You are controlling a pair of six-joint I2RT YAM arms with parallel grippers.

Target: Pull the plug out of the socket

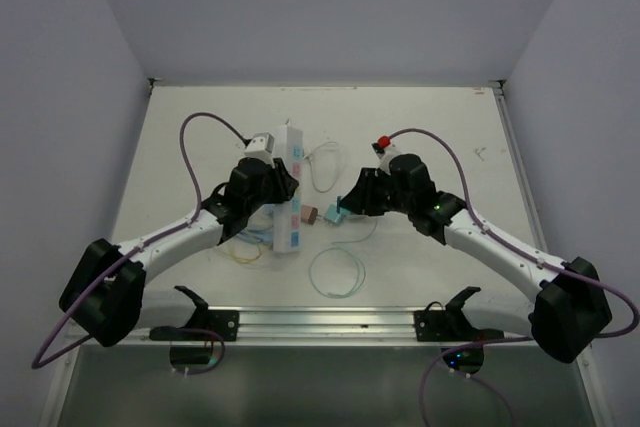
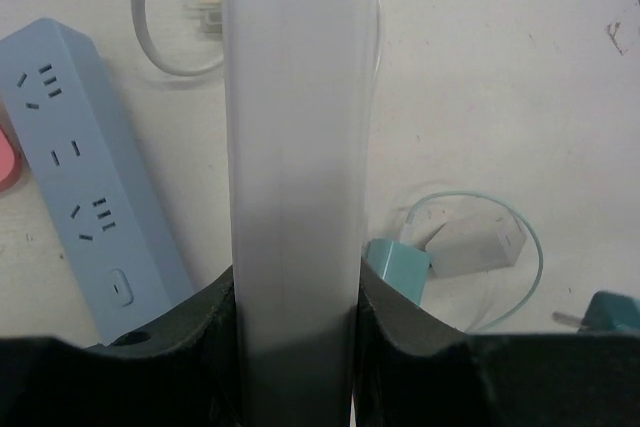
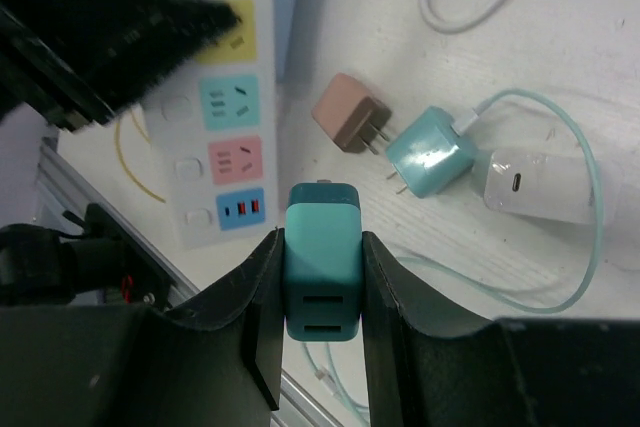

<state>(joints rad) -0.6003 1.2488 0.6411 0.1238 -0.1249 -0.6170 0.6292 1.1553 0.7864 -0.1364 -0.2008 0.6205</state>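
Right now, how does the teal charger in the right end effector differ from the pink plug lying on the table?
The teal charger is clamped between the right end effector's fingers, off the table; the pink plug lies loose by the power strip. The teal charger shows two USB ports; the pink plug shows bare prongs. Both are unplugged.

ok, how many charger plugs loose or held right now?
4. Teal charger shut in the right fingers; brown plug, light teal plug and white adapter lie on the table beside the power strip. The arms may hide others.
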